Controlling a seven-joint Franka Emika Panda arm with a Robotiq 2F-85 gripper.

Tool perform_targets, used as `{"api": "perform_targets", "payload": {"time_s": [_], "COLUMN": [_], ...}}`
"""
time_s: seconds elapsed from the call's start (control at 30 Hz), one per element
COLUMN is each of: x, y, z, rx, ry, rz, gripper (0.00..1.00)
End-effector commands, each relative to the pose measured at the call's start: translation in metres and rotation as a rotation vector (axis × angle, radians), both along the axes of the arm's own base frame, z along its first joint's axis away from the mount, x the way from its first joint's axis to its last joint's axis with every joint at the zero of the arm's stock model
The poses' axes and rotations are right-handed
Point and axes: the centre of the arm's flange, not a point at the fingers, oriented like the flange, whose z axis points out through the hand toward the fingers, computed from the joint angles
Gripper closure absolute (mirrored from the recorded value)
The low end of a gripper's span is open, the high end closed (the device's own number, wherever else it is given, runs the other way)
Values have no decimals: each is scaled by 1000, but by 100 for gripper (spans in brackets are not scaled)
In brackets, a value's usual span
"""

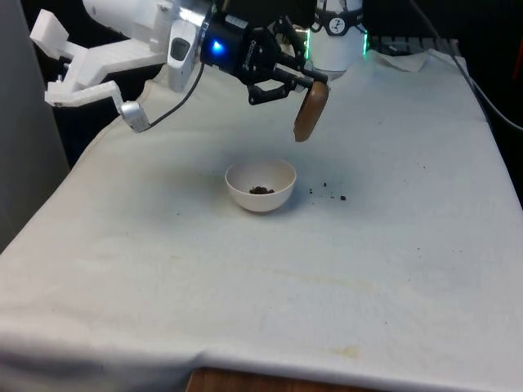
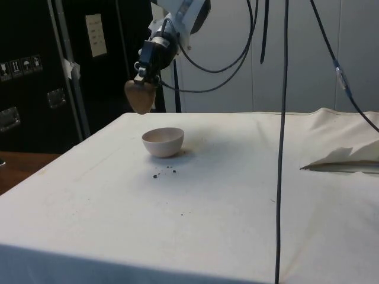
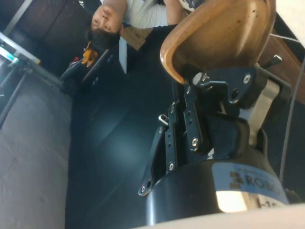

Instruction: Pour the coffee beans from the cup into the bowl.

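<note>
A brown cup (image 1: 310,112) hangs tipped over in the air, its mouth turned downward, with my gripper (image 1: 304,82) shut on its rim. It hovers above and slightly to the front view's right of the white bowl (image 1: 260,184). In the side view the cup (image 2: 140,97) is above and slightly to the left of the bowl (image 2: 163,142). Dark coffee beans (image 1: 261,190) lie in the bowl's bottom. The wrist view has the cup's (image 3: 220,33) brown wall clamped between the fingers (image 3: 190,119).
A few spilled beans (image 1: 327,193) lie on the white cloth to the front view's right of the bowl, also seen as beans (image 2: 164,173) in the side view. A person (image 3: 128,14) shows in the wrist view. A cable (image 2: 283,142) hangs down in the side view.
</note>
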Motion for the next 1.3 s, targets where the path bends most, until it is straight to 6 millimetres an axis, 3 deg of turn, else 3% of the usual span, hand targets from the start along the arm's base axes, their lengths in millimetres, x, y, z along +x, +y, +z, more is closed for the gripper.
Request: {"api": "perform_targets", "payload": {"time_s": [0.0,0.83,1.27], "x": [0,5,-7], "y": [2,19,27], "z": [1,8,15], "rx": [-20,-97,-158], "ry": [-3,-20,-48], "rz": [-8,62,105], "gripper": [100,100,100]}}
